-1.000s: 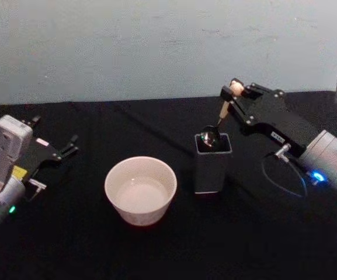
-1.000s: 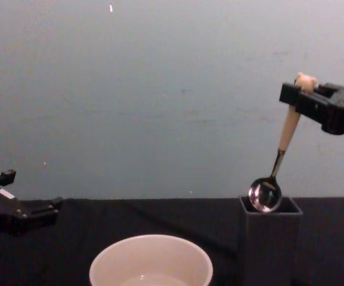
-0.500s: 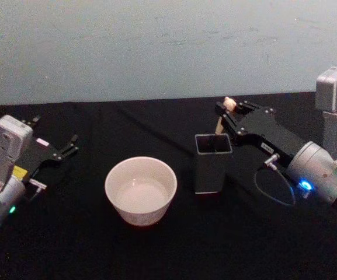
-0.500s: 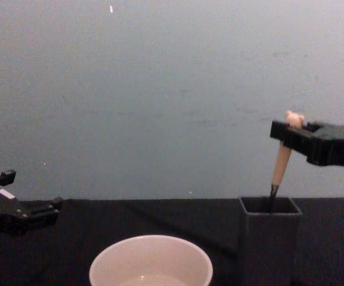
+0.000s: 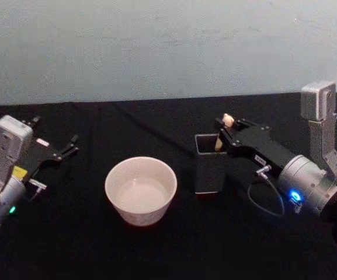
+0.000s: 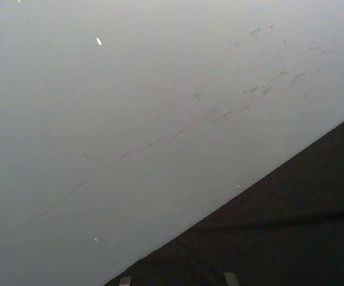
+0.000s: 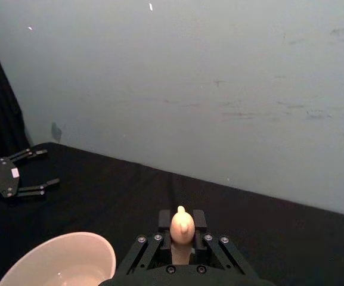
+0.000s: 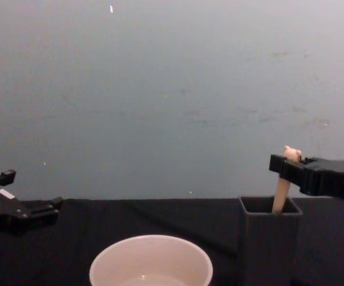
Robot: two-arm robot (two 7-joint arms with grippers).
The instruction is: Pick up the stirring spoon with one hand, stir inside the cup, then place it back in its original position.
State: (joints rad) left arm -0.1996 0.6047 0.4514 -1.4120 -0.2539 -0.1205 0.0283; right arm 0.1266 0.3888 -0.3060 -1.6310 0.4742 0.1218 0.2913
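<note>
OK, far left first. Your left gripper [image 5: 56, 132] sits low over the black worktop [image 5: 156, 251] near the left edge. Its fingers are spread wide with nothing between them, and it is well apart from everything else. The chest view has it [image 8: 31, 190] at the left edge too. The right wrist view catches it [image 7: 40, 168] far off, with the same spread fingers.

Next, the cup [image 5: 140, 190]. It is cream-white and wide, and stands upright on the worktop around the middle, a bit nearer to you than the holder. The chest view shows its thick rim [image 8: 151, 262] at the bottom edge. You cannot tell whether there is liquid in it.

Just right of the cup, not touching it, stands the dark grey square holder [image 5: 210, 170], upright with an open top [image 8: 269, 244].

The stirring spoon [image 5: 220, 141] stands in that holder. Its stem and bowl are hidden down inside. The peach handle [image 8: 281, 193] sticks out and leans to the right, with the bear-head knob on top.

Your right gripper [image 5: 226, 129] reaches in from the right, level over the holder's right side. It is pinching the handle just under the knob, with a finger tight on each side [image 7: 182, 219]. The chest view shows it [image 8: 288, 168] crossing the handle above the holder's rim. The silver-grey arm runs back toward the right edge.
</note>
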